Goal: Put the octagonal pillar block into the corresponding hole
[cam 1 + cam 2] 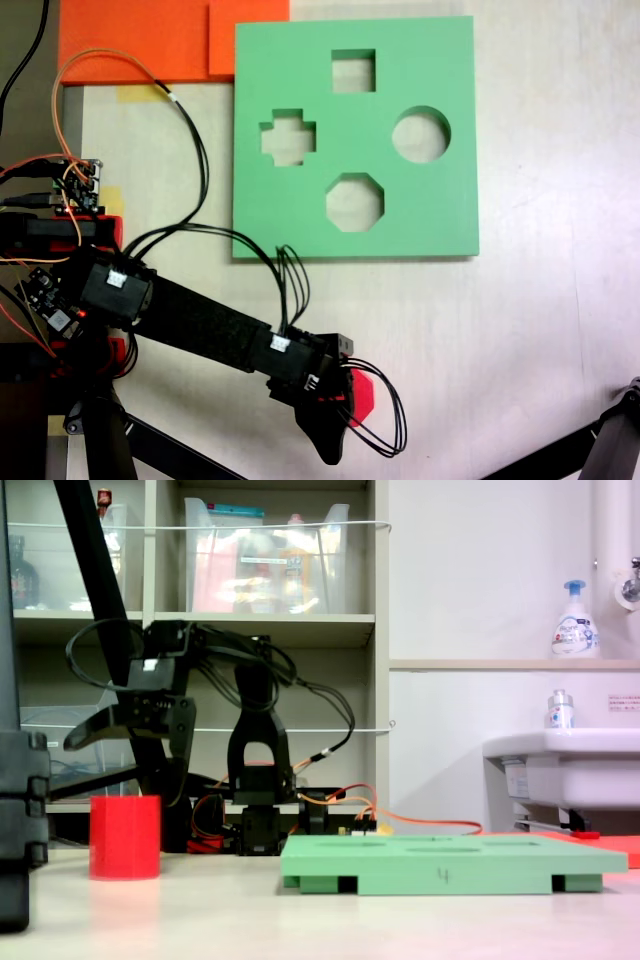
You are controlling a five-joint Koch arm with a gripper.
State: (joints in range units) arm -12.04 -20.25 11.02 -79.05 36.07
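Directly beneath the spread fingers (175, 742) stands the octagonal pillar block (125, 837).

The first exterior view looks straight down on the desk (540, 330) from above, near enough that the green board (355, 215) fills its upper middle and the arm (200, 325) its lower left. The second exterior view sits low, almost at desk (330, 920) level, facing sideways across the surface toward shelves (200, 630) and a sink (565, 765). Both exterior views share the board (450, 865), the arm (255, 730) and the red block (125, 837), which in the first exterior view (362, 398) lies partly under the arm.
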